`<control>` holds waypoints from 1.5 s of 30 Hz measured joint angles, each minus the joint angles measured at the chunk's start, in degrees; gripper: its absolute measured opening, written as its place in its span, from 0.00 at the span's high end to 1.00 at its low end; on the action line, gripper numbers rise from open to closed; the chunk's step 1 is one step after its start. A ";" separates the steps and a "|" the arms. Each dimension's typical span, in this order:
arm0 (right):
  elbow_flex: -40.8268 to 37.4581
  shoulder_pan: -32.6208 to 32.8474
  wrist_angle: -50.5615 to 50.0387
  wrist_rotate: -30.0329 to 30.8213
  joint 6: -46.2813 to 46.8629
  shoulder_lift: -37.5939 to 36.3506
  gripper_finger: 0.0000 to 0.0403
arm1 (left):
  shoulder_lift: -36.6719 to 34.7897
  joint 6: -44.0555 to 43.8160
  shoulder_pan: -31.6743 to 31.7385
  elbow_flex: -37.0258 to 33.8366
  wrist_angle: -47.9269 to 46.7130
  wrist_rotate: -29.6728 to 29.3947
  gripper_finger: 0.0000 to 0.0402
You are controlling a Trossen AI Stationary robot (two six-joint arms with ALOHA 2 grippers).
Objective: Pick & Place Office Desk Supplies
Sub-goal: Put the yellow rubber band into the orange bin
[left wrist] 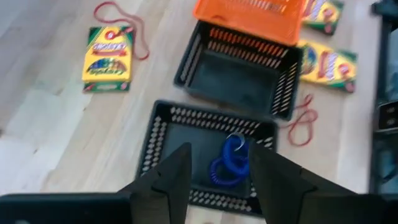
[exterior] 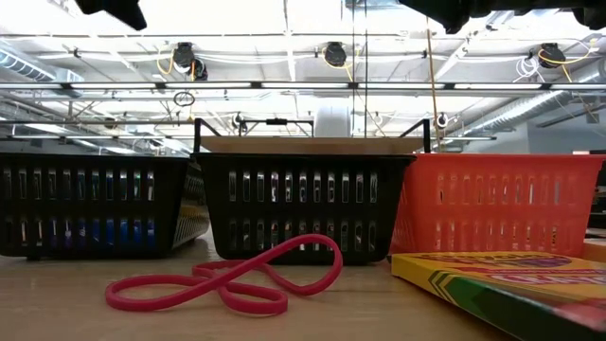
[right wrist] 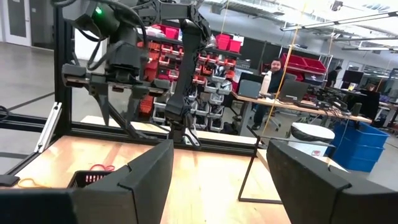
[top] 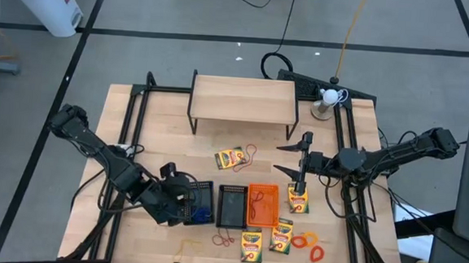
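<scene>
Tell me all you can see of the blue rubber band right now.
The blue rubber band is a thin, looped, coiled-looking band lying inside the leftmost black mesh tray, on its floor. The left gripper hovers directly above it, fingers apart and not touching it. Nothing else shows in that tray.

A robotics workshop: red parts bins (right wrist: 230, 43), cluttered workbenches (right wrist: 292, 106), exposed ceiling trusses (exterior: 303, 87).

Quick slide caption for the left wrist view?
Left gripper open above black tray holding blue rubber band.
</scene>
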 joint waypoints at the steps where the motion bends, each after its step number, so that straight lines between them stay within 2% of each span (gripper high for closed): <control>1: 0.00 0.00 -0.24 0.00 0.00 0.00 0.39 | 0.00 -0.68 0.00 0.00 -1.41 0.07 0.59; 3: 0.00 0.00 -0.68 0.00 0.00 0.02 0.39 | 0.00 -2.68 0.00 0.00 -4.91 1.79 0.58; 10: 0.00 0.00 -1.15 0.00 0.02 0.02 0.39 | 0.02 -15.19 -0.58 0.00 -20.16 14.35 0.58; 14: 0.00 0.00 -1.13 0.00 0.00 0.02 0.39 | 0.02 -16.51 -1.42 -1.08 -21.51 17.27 0.58; 18: 0.00 0.00 -1.08 0.00 -0.01 0.02 0.39 | 0.02 -17.01 -2.80 -5.43 -19.18 18.92 0.58; 25: 0.00 0.00 -0.66 0.00 -0.60 0.02 0.39 | 0.04 -17.37 -3.08 -17.84 -7.14 23.99 0.58; 30: 0.00 0.01 -0.20 0.00 -1.21 0.02 0.39 | 0.04 -17.66 -3.13 -23.61 -1.14 24.17 0.58; 39: 0.00 0.01 -0.19 0.00 -1.17 0.02 0.39 | 0.04 -16.36 -3.10 -26.97 2.71 19.88 0.58; 45: 0.00 0.02 -0.21 0.00 -1.11 0.02 0.39 | 0.04 -15.43 -2.68 -29.09 8.11 21.05 0.58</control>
